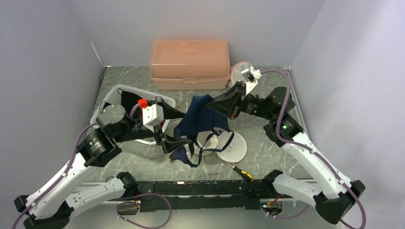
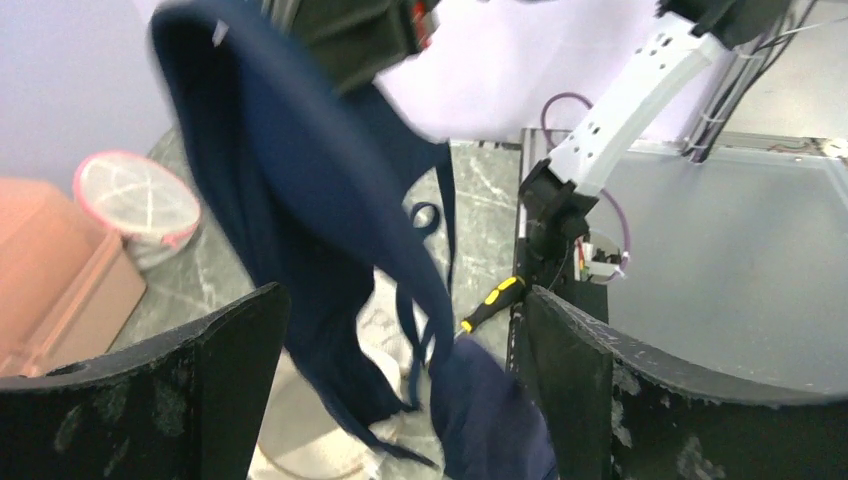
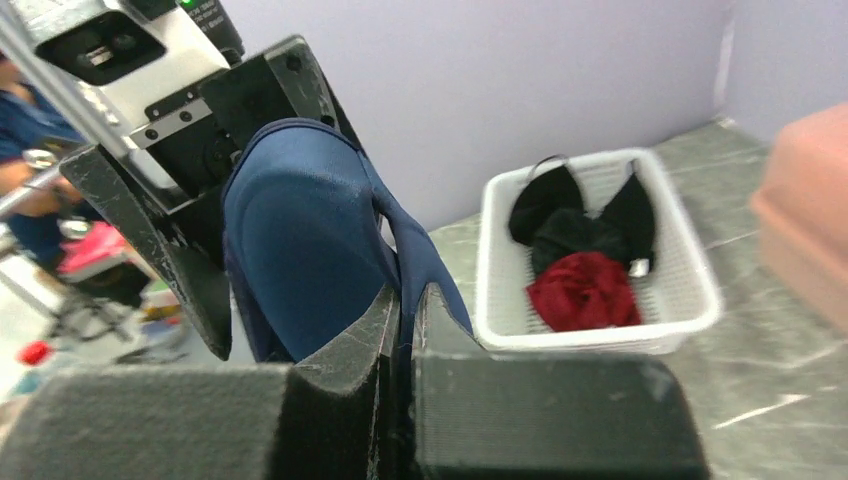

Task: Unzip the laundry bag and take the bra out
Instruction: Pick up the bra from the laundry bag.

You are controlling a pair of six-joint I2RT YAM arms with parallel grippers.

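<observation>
The navy blue bra hangs in the air over the table's middle. My right gripper is shut on its upper edge; in the right wrist view the fabric is pinched between the closed jaws. The bra's lower end hangs above the white round laundry bag lying flat on the table. My left gripper is open beside the hanging bra. In the left wrist view the bra hangs between the spread jaws, untouched by either, above the bag.
A white basket with black and red clothes stands at the left, also in the right wrist view. A peach lidded box and a pink-rimmed round mesh bag are at the back. A yellow-handled screwdriver lies near the front edge.
</observation>
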